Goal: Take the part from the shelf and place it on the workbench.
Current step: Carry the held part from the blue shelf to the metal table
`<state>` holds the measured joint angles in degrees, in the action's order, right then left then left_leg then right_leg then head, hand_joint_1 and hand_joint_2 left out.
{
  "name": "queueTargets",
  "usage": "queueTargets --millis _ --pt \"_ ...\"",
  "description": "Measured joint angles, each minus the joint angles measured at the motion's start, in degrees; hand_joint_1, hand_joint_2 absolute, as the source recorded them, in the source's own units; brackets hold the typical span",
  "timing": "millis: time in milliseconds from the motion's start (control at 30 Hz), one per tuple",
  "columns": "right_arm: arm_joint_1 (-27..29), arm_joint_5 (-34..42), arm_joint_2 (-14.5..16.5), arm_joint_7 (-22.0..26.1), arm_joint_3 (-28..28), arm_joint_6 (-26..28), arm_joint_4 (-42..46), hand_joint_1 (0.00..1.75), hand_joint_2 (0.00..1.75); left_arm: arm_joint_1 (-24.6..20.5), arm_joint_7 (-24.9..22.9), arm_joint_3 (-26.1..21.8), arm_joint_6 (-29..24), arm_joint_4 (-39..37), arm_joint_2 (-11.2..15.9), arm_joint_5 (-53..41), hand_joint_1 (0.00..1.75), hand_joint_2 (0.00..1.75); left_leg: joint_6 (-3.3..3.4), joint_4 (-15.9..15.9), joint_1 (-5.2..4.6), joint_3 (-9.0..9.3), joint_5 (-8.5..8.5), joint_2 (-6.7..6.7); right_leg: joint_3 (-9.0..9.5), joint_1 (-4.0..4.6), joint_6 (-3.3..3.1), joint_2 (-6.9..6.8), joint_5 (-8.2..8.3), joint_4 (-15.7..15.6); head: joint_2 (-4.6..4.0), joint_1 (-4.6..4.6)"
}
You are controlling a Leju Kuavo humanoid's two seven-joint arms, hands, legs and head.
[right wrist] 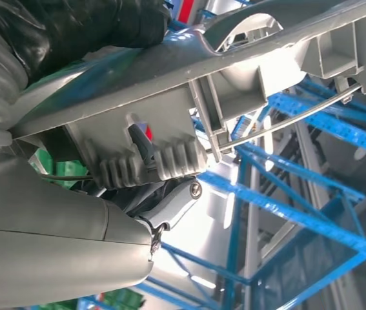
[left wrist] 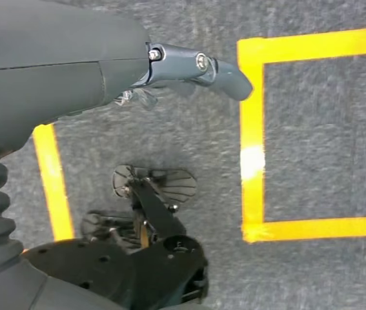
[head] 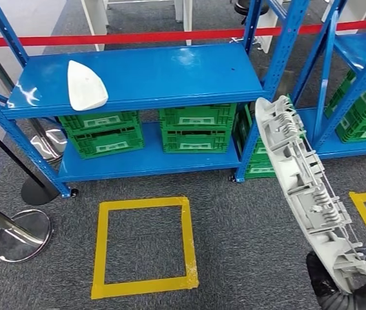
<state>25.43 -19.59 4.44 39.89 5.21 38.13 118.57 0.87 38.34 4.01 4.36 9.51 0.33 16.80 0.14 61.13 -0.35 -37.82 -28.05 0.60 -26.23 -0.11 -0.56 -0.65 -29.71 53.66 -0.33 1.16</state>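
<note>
Part in the right hand, shelf ahead

The right hand (head: 348, 284) clamps the long grey ribbed plastic part (head: 300, 177) at its near end; its long axis runs up and away toward the blue metal shelf (head: 171, 74). Left hand (left wrist: 190, 68) hangs empty, fingers apart.

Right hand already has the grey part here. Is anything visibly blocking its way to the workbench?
That cannot be judged: no workbench appears in these pictures. The right hand grips the grey part by its lower end, clear of the blue shelf. Around it there is grey floor with yellow tape squares.
</note>
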Motion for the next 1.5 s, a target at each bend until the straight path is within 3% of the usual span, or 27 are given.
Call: queueTargets --millis 67,100,167,233,300,367,433,500,567,600,633,700,767,833,867,933,967,1000,1067,1100,1133,1200,1267,1333,1367,1433,1500 --pt "-0.13 0.35 -0.02 -0.01 0.26 -0.02 -0.31 1.75 1.75 0.07 0.08 -0.03 0.05 0.0 0.09 0.14 0.0 1.75 -0.72 7.19 0.42 -1.09 -5.79 -0.2 -2.03 -0.06 -0.18 0.01 1.5 0.62 0.0 -0.3" --pt "-0.17 0.57 -0.03 -0.01 0.33 -0.02 -0.46 1.75 1.75 0.03 0.1 -0.04 0.05 0.0 0.17 0.23 0.0 1.75 -1.03 10.45 0.63 -1.25 -6.88 -0.2 -3.23 -0.11 -0.11 0.0 2.14 1.13 0.0 -0.35" --pt "-0.27 0.99 -0.07 -0.01 0.49 -0.05 -0.75 1.75 1.75 -0.06 0.13 -0.06 0.02 0.0 0.32 0.47 0.0 1.75 -1.58 12.45 1.01 0.4 -4.94 -0.21 -6.06 -0.34 0.23 -0.03 3.18 2.51 0.0 -0.36" --pt "-0.36 1.26 -0.12 -0.01 0.68 -0.1 -1.02 1.75 1.75 -0.11 0.16 -0.1 0.01 0.0 0.44 0.86 0.0 1.75 -2.16 7.43 1.45 5.07 -2.22 -0.36 -8.76 -0.71 0.84 0.02 3.96 4.19 0.0 -0.39" --pt "-0.44 1.29 -0.19 -0.03 0.86 -0.14 -1.23 1.75 1.75 -0.17 0.19 -0.27 0.07 0.0 0.5 1.46 0.0 1.75 -2.06 -0.23 1.47 10.12 -3.45 -0.94 -10.51 -0.8 1.66 0.12 4.7 5.58 0.0 -0.6" --pt "-0.56 1.16 -0.29 0.01 1.1 -0.16 -1.47 1.75 1.75 -0.2 0.23 -0.68 0.17 0.0 0.54 1.97 0.0 1.75 -1.0 -3.59 1.09 11.69 -4.94 -1.34 -11.07 -0.78 2.48 0.19 5.76 5.84 0.0 -0.68" --pt "-0.67 1.06 -0.4 0.05 1.35 -0.16 -1.69 1.75 1.75 -0.11 0.23 -1.06 0.26 -0.05 0.53 2.16 0.0 1.75 0.35 -3.49 1.05 10.58 -3.86 -0.92 -11.47 -0.98 3.16 0.32 6.11 5.75 0.0 -0.57" --pt "-0.71 1.06 -0.55 0.03 1.55 -0.18 -1.93 1.75 1.75 -0.06 0.16 -1.32 0.4 -0.1 0.5 2.39 0.0 1.75 1.47 -3.61 1.09 8.93 -2.29 -0.43 -12.56 -1.07 3.6 0.48 2.1 8.27 0.0 -0.33" --pt "-0.74 1.11 -0.66 0.01 1.68 -0.26 -2.21 1.75 1.75 -0.08 0.01 -1.53 0.56 -0.11 0.5 2.82 0.0 1.75 1.99 -3.53 0.87 6.96 -0.66 -0.19 -13.52 -1.04 3.81 0.53 -4.43 14.42 0.0 -0.03" --pt "-0.8 1.15 -0.71 -0.01 1.72 -0.32 -2.37 1.75 1.75 -0.09 -0.09 -1.62 0.61 -0.11 0.5 2.98 0.0 1.75 2.1 -3.44 0.7 5.89 0.17 -0.07 -13.61 -1.03 3.84 0.53 -6.26 17.81 0.0 0.04" --pt "-0.88 1.18 -0.75 -0.04 1.73 -0.39 -2.55 1.75 1.75 -0.08 -0.13 -1.69 0.66 -0.11 0.5 3.08 0.0 1.75 2.15 -3.32 0.5 4.74 1.03 0.06 -13.15 -1.01 3.8 0.53 -6.45 20.34 0.0 0.07" --pt "-1.1 1.19 -0.85 -0.19 1.75 -0.51 -2.95 1.75 1.75 -0.05 -0.16 -1.86 0.77 -0.11 0.5 3.11 0.0 1.75 2.15 -3.06 0.08 2.37 2.69 0.23 -10.06 -0.86 3.26 0.52 -3.27 20.47 0.0 0.05" --pt "-1.35 1.05 -0.92 -0.35 1.82 -0.59 -3.25 1.75 1.75 -0.07 -0.16 -1.98 0.89 -0.1 0.34 3.14 0.0 1.75 1.98 -2.91 -0.26 0.71 4.17 0.24 -3.31 -0.32 2.08 0.48 -1.66 13.1 0.0 0.03" --pt "-1.67 0.27 -1.04 -0.49 2.01 -0.63 -3.42 1.75 1.75 -0.02 -0.22 -2.14 0.94 -0.09 0.14 3.27 0.0 1.75 1.59 -3.03 -0.36 0.05 5.68 0.22 3.13 0.29 1.25 0.36 -3.7 3.74 0.0 0.01" --pt "-1.81 -0.33 -1.14 -0.61 2.19 -0.65 -3.5 1.75 1.75 0.03 -0.3 -2.27 0.93 -0.09 0.08 3.43 0.0 1.75 1.29 -3.3 -0.29 -0.09 6.48 0.24 4.65 0.55 1.08 0.32 -4.49 1.01 0.0 0.05" --pt "-1.97 -1.22 -1.31 -1.11 2.63 -0.67 -3.71 1.75 1.75 0.23 -0.53 -2.54 0.85 -0.15 0.1 3.89 0.0 1.75 0.62 -3.9 -0.06 -0.41 7.6 0.15 4.07 0.63 0.81 0.25 -3.55 0.0 0.0 0.07" --pt "-2.0 -1.33 -1.34 -1.41 2.85 -0.67 -3.82 1.75 1.75 0.39 -0.66 -2.63 0.81 -0.19 0.08 4.04 0.0 1.75 0.26 -3.46 0.0 -0.78 6.58 0.03 3.37 0.51 0.39 0.15 -2.8 -0.1 0.0 0.04" --pt "-1.98 -1.27 -1.36 -1.67 3.01 -0.68 -3.96 1.75 1.75 0.61 -0.75 -2.71 0.79 -0.22 0.03 4.16 0.0 1.75 -0.07 -1.9 0.06 -1.26 4.13 -0.1 2.52 0.36 -0.01 0.03 -1.95 -0.15 0.0 -0.11" --pt "-1.92 -1.11 -1.37 -1.96 3.26 -0.72 -4.21 1.75 1.75 0.95 -0.88 -2.85 0.8 -0.24 -0.05 4.21 0.0 1.75 -0.62 4.43 0.29 -2.21 -2.82 -0.25 0.62 0.24 -0.57 -0.11 -0.46 0.13 0.0 -0.43" --pt "-1.92 -1.06 -1.38 -2.02 3.33 -0.72 -4.29 1.75 1.75 1.01 -0.92 -2.9 0.8 -0.24 -0.05 4.23 0.0 1.75 -0.85 8.32 0.41 -2.46 -5.14 -0.26 -0.44 0.24 -0.6 -0.15 0.24 0.44 0.0 -0.53" --pt "-1.96 -1.03 -1.39 -2.04 3.39 -0.73 -4.35 1.75 1.75 0.98 -0.96 -2.93 0.78 -0.24 -0.02 4.25 0.0 1.75 -1.06 11.43 0.51 -2.36 -5.7 -0.26 -1.54 0.22 -0.54 -0.2 0.9 0.91 0.0 -0.58" --pt "-2.01 -0.99 -1.43 -2.05 3.45 -0.72 -4.46 1.75 1.75 0.88 -1.11 -2.95 0.74 -0.24 0.02 4.32 0.0 1.75 -1.32 13.16 0.73 -0.38 -2.89 -0.27 -4.08 0.13 -0.33 -0.26 1.93 2.2 0.0 -0.64" --pt "-1.96 -1.06 -1.51 -2.11 3.49 -0.72 -4.51 1.75 1.75 0.85 -1.26 -2.96 0.71 -0.24 0.04 4.39 0.0 1.75 -1.33 7.41 0.9 4.98 -0.77 -0.35 -6.58 0.07 0.09 -0.23 2.67 3.7 0.0 -0.69" --pt "-1.93 -1.29 -1.63 -2.27 3.55 -0.74 -4.52 1.75 1.75 0.85 -1.25 -2.96 0.69 -0.24 0.07 4.4 0.0 1.75 -0.84 -0.8 0.82 10.6 -2.84 -0.48 -8.09 0.14 0.68 -0.22 3.28 4.95 0.0 -0.7" --pt "-1.95 -1.43 -1.7 -2.33 3.58 -0.77 -4.53 1.75 1.75 0.84 -1.21 -2.96 0.69 -0.24 0.08 4.4 0.0 1.75 -0.48 -3.27 0.69 12.0 -4.05 -0.52 -8.44 0.15 1.02 -0.25 3.64 5.23 0.0 -0.72" --pt "-1.97 -1.61 -1.85 -2.39 3.74 -0.82 -4.55 1.75 1.75 0.88 -1.14 -2.96 0.69 -0.24 0.06 4.4 0.0 1.75 0.41 -4.53 0.57 11.99 -4.12 -0.4 -8.76 0.02 1.72 -0.24 4.31 5.37 0.0 -0.74" --pt "-1.92 -1.67 -2.08 -2.4 3.92 -0.84 -4.59 1.75 1.75 0.92 -1.09 -2.96 0.7 -0.24 0.02 4.4 0.0 1.75 1.25 -4.79 0.73 11.12 -3.08 -0.13 -9.92 -0.13 2.45 0.08 2.61 7.23 0.0 -0.55"
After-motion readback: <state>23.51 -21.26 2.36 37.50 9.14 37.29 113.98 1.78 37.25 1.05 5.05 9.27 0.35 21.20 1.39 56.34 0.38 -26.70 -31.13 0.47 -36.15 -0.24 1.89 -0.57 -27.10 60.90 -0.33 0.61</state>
